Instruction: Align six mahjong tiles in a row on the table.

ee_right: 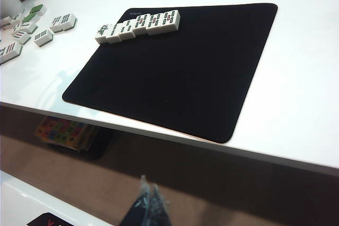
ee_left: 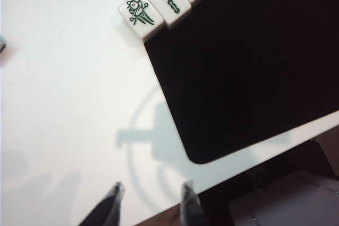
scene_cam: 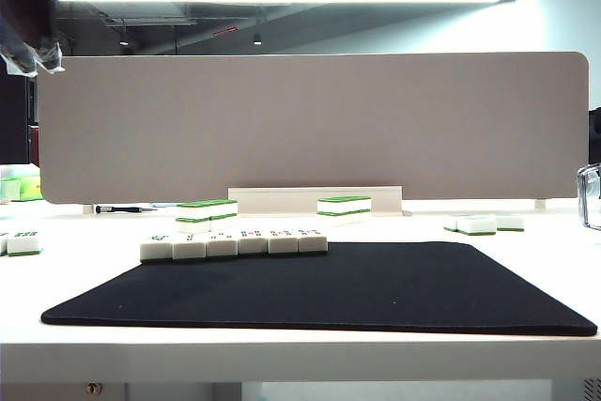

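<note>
**A:** How many tiles do you count in the row?

**B:** You have six mahjong tiles (scene_cam: pixel 235 243), side by side and touching, white faces up with a thin green layer underneath. The row runs along the far edge of the one black mat (scene_cam: pixel 376 288). Its left end tile, the bird tile (ee_left: pixel 139 14), juts past the mat's corner onto the bare worktop (scene_cam: pixel 282 349).

**A:** And the spare pieces?

**B:** Behind your row stand two green-topped stacks, one (scene_cam: pixel 207 211) towards the left and one (scene_cam: pixel 344 206) near the middle, both in front of the beige divider panel (scene_cam: pixel 310 124). More loose tiles (scene_cam: pixel 484 223) lie far to the right and others (scene_cam: pixel 23 242) far to the left. I cannot count those groups for certain.

**A:** Where are your two hands?

**B:** Your left hand (ee_left: pixel 151 197) hangs over the worktop's front edge, near the mat's near left corner and well apart from the row. Its two fingers (ee_left: pixel 114 198) stand apart with nothing between them, so it is released. Your right hand (ee_right: pixel 147 205) sits off the worktop, out past its front edge. Its fingertips are pressed together and grasp nothing
</note>
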You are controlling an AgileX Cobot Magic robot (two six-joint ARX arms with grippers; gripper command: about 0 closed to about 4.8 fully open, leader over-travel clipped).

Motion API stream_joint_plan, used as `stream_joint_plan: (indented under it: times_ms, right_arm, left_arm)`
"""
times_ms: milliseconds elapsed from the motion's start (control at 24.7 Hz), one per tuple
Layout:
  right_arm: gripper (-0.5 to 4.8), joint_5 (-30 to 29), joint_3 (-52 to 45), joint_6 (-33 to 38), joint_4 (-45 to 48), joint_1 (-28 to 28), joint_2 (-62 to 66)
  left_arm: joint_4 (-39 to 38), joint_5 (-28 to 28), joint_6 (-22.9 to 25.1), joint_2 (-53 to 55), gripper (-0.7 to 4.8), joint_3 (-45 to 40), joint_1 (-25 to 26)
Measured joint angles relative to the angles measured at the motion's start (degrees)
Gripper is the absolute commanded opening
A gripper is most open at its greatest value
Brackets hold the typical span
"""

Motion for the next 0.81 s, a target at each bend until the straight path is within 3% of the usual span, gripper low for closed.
stream_joint_plan:
  times_ms: [608,730,811]
  right_arm:
    - [-0.01,0.0,0.0,0.0,0.0,0.0,0.0]
    - [-0.01,0.0,0.0,0.0,0.0,0.0,0.0]
    - [-0.01,0.0,0.0,0.0,0.0,0.0,0.0]
  left_arm:
    - [0.6,0.1,0.9,0.0,1.43,0.0,0.0]
    - [4.3,0.1,2.3,-0.8,1.43,-0.6,0.1]
    - [11.6,0.2,2.6,-3.9,1.43,-2.6,0.9]
